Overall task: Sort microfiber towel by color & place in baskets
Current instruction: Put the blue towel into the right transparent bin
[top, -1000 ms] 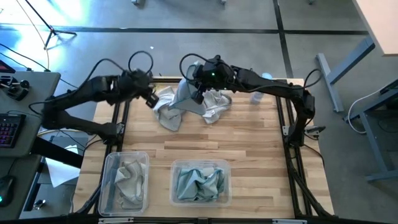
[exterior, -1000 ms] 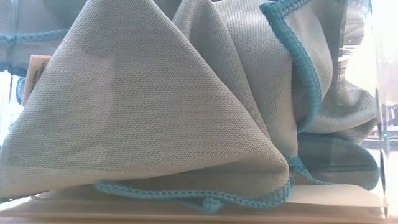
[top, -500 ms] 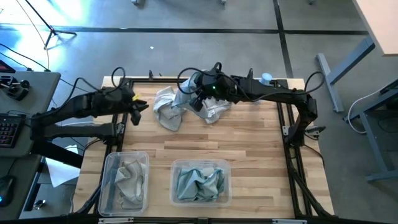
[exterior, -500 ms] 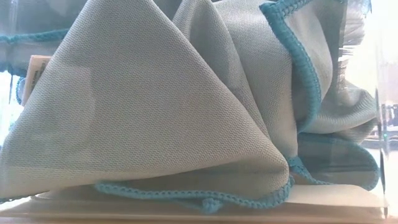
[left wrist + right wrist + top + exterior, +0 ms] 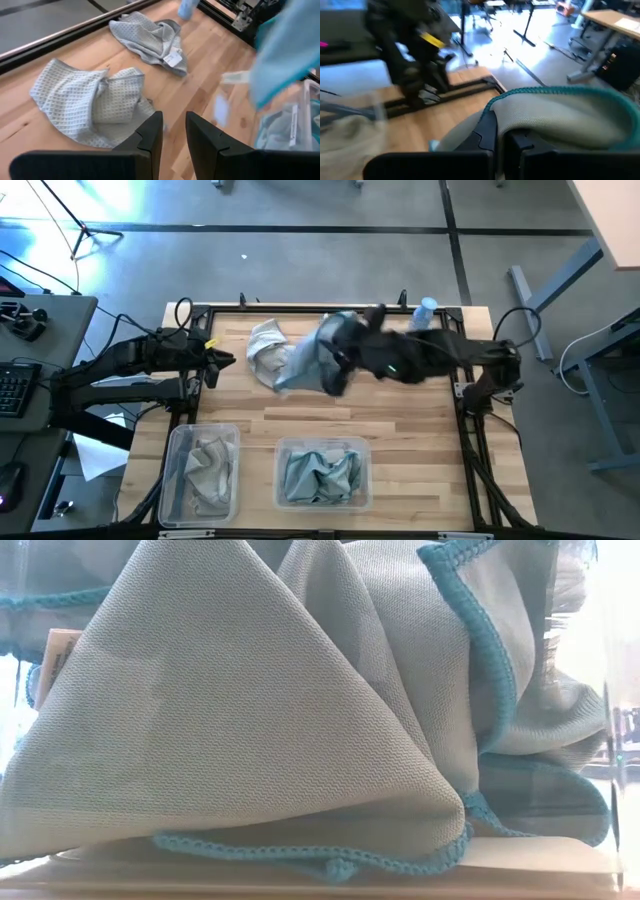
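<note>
The right claw point(image 5: 335, 360), pressed together on a pale teal-blue microfiber towel with a darker teal stitched hem point(image 5: 305, 362), holds it above the middle of the wooden tabletop point(image 5: 400, 405), the cloth draping over the fingers point(image 5: 487, 135). The left claw point(image 5: 222, 361) hangs near the tabletop's left edge, its fingers point(image 5: 150, 137) a little apart and holding nothing, just beside a light grey-beige waffle-weave towel point(image 5: 95, 100). Near the front edge, the narrower clear plastic basket point(image 5: 176, 470) holds grey-beige cloths and the wider clear basket point(image 5: 364, 472) holds teal ones.
</note>
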You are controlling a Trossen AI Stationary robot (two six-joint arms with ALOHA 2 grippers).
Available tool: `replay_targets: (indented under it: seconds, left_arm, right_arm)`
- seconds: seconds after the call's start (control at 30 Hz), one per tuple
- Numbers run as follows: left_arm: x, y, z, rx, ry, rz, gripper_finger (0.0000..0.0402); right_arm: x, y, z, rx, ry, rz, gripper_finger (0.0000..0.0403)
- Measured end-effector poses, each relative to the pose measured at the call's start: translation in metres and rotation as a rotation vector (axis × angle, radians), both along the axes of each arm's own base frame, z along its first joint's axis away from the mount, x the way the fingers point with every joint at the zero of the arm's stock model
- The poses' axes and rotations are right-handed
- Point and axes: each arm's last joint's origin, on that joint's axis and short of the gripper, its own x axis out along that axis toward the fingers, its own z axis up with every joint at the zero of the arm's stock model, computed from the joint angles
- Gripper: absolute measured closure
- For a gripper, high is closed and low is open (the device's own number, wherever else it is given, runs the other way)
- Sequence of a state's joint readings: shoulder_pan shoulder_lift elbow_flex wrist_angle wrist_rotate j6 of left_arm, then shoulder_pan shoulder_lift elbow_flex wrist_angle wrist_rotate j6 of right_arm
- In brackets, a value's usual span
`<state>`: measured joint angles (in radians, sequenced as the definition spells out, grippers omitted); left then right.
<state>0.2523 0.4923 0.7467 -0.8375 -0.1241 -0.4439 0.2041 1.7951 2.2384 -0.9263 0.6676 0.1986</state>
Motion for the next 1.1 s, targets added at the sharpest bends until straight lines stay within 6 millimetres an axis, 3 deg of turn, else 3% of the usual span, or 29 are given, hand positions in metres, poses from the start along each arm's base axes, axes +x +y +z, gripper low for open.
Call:
replay_targets:
  seconds: [0.27, 0.63, 0.83, 1.1]
  left_arm:
    - [0.000, -0.001, 0.000, -0.038, -0.012, -0.016, 0.0332]
    - [0.000, -0.001, 0.000, -0.104, -0.037, 0.026, 0.0332]
    - [0.001, -0.002, 0.000, -0.167, -0.055, 0.017, 0.0332]
    - [0.001, -0.002, 0.000, -0.193, -0.062, 0.027, 0.0332]
  right_arm:
    - [-0.041, 0.081, 0.024, 0.059, -0.106, 0.134, 0.0402]
    - [-0.101, 0.181, 0.019, 0.111, -0.239, 0.156, 0.0402]
    - [-0.090, 0.207, -0.004, 0.059, -0.221, 0.123, 0.0402]
    - [-0.032, 0.201, -0.043, 0.045, -0.168, 0.026, 0.0402]
